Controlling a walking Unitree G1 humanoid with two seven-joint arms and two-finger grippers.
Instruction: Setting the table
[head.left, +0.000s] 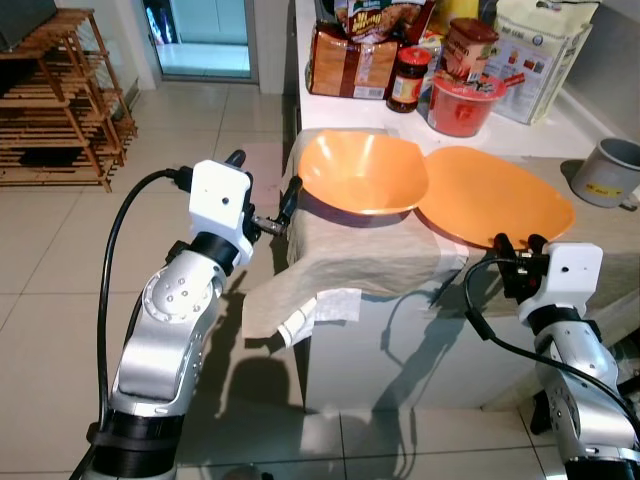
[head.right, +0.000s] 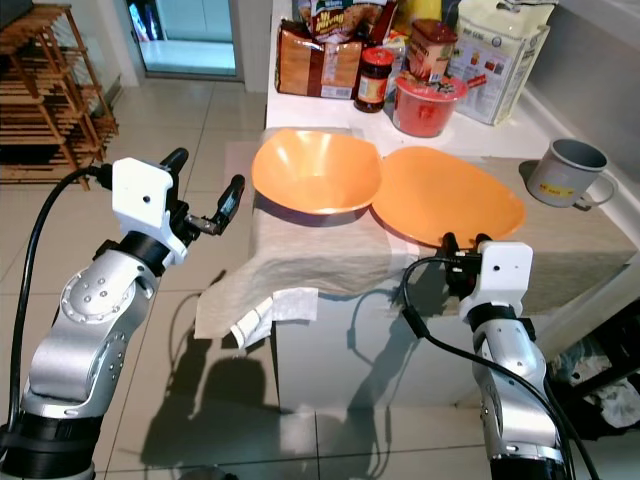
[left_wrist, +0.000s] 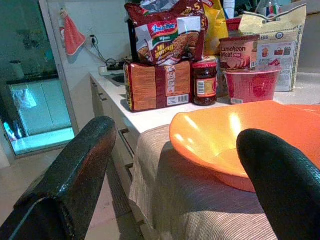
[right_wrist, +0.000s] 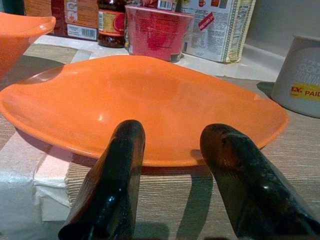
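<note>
Apparently little is yet laid: from the head view an orange bowl (head.left: 362, 172) and orange plate (head.left: 497, 197) are seen side by side on the cloth (head.left: 340, 262), both untouched. By the left wrist view the left gripper (head.left: 262, 191) is shown parted and empty, just beside the bowl's rim. By the right wrist view the right gripper (right_wrist: 172, 175) is held agape, empty, at the plate's near edge

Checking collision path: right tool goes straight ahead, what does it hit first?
Most likely the near rim of the orange plate; the open right tool points straight at it, low over the beige tablecloth.
</note>
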